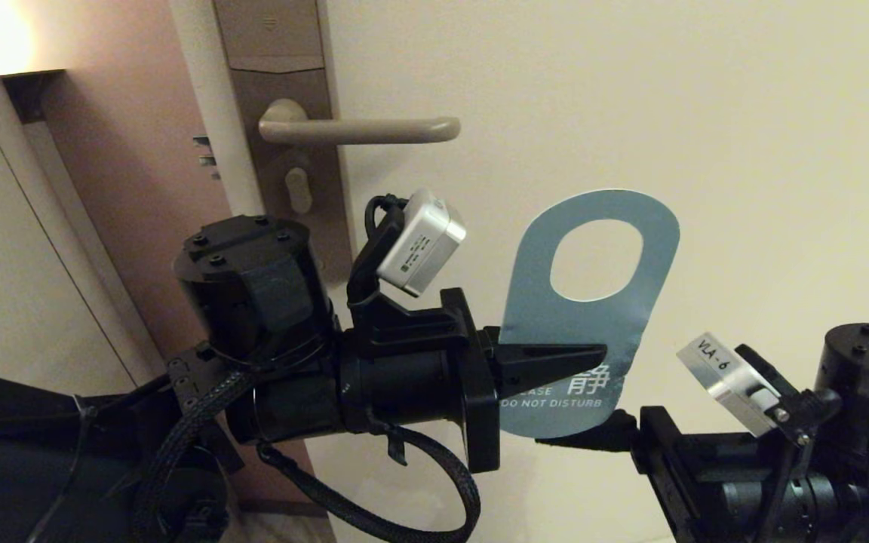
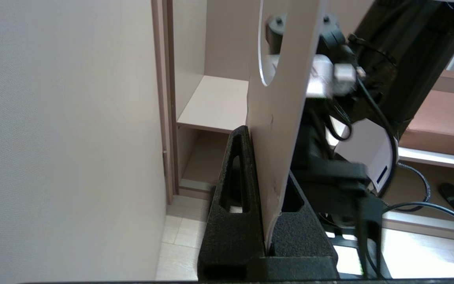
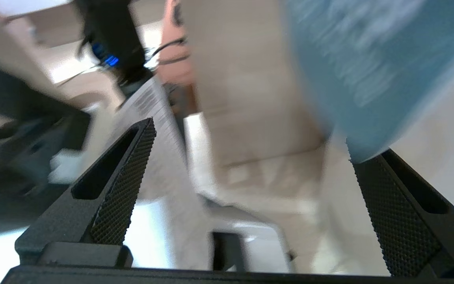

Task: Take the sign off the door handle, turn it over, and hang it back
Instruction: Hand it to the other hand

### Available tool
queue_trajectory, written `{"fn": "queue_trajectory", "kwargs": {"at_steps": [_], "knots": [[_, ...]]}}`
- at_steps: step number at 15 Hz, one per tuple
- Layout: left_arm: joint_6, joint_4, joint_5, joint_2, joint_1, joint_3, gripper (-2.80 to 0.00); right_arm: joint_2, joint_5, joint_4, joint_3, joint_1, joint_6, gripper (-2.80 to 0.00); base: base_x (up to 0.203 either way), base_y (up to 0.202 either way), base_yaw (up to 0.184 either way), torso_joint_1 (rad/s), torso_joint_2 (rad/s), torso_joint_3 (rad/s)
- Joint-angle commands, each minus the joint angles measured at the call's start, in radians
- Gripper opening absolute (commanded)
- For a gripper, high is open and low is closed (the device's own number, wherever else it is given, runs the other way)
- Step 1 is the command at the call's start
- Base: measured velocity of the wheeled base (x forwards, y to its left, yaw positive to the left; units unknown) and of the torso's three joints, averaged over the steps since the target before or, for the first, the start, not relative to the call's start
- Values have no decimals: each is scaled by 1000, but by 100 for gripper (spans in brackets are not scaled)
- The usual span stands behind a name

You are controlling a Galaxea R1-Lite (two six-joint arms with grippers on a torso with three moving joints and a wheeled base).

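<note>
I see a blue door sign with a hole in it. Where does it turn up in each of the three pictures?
Head view: the sign is at centre, blue face showing, clamped at its lower end by the left gripper, below the door handle.
Left wrist view: its pale side stands edge-on between the shut fingers.
Right wrist view: a blurred blue patch beside one finger of the open right gripper.
Shared landmark: the sign's oval hole, in the head and left wrist views.

You see the flat card sign (image 1: 548,302) blue with white letters, its other face (image 2: 278,130) white | matte beige-grey metal door handle (image 1: 363,130) on brown lock plate (image 1: 284,83) | cream door (image 1: 631,98) | black grippers' fingers (image 3: 120,189) with fine dotted texture
</note>
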Motion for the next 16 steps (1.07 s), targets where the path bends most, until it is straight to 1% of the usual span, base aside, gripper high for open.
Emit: {"fn": "queue_trajectory", "kwargs": {"at_steps": [1, 4, 9, 12, 13, 16], "knots": [[-1, -6, -2, 0, 0, 2, -280, 30, -1, -10, -27, -9, 1, 0, 0, 0, 0, 0, 0, 0], [-1, -6, -2, 0, -5, 7, -280, 39, -16, -11, -83, -9, 0, 0, 0, 0, 0, 0, 0, 0], [0, -6, -2, 5, -7, 18, -280, 37, -18, -11, -136, -9, 0, 0, 0, 0, 0, 0, 0, 0], [2, -6, -3, 8, -4, 18, -280, 33, -16, -11, -143, -8, 0, 0, 0, 0, 0, 0, 0, 0], [3, -6, -2, 10, -3, 18, -280, 30, -16, -11, -143, -7, 0, -280, 0, 0, 0, 0, 0, 0], [3, -7, -3, 10, -3, 13, -280, 22, -16, -11, -139, -7, 0, -280, 0, 0, 0, 0, 0, 0]]}}
